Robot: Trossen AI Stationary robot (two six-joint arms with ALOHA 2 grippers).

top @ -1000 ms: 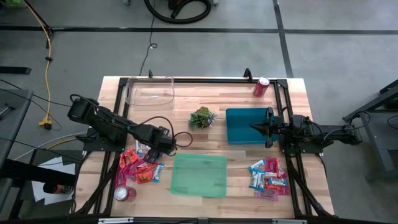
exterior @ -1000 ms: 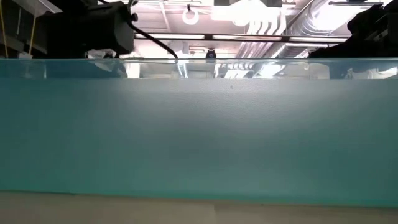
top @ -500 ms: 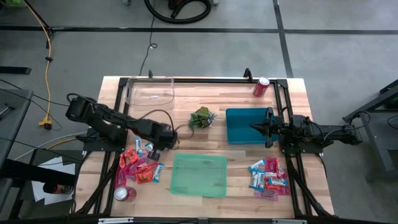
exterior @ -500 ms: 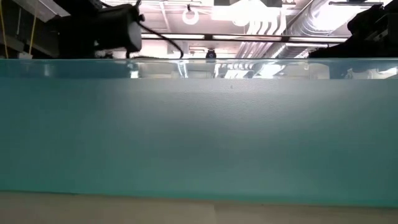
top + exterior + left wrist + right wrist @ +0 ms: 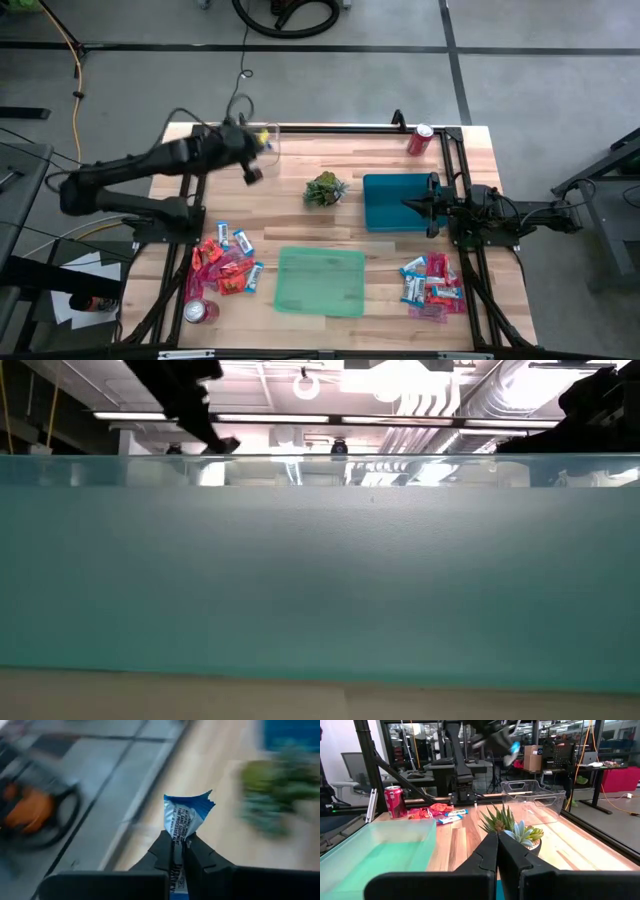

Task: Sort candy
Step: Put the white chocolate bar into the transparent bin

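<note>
My left gripper [image 5: 251, 172] hangs in the air over the far left of the table, beside the clear bin [image 5: 240, 146], and is shut on a blue-and-white candy [image 5: 184, 816]. The right wrist view shows this candy [image 5: 513, 746] high above the bin. A pile of candy [image 5: 228, 266] lies on the near left of the table. Another pile [image 5: 432, 284] lies on the near right. My right gripper [image 5: 497, 851] waits shut and level at the right edge, over the teal bin [image 5: 398, 203]. My left gripper pinches the candy between its two fingers [image 5: 167, 851], which lie along its length. The wrapper's jagged blue end [image 5: 194, 804] sticks out past the fingertips. The candy is lifted clear of the table.
A light green tray [image 5: 320, 281] lies at the near middle and a small plant [image 5: 325, 189] at the centre. Red cans stand at the far right [image 5: 420, 138] and near left [image 5: 200, 311]. In the low view the green tray's wall [image 5: 320, 580] blocks almost everything.
My left gripper has risen from the left candy pile and swung toward the table's far edge, up beside the clear bin, turning as it went. The blue-and-white candy has come up with it, clear of the table.
</note>
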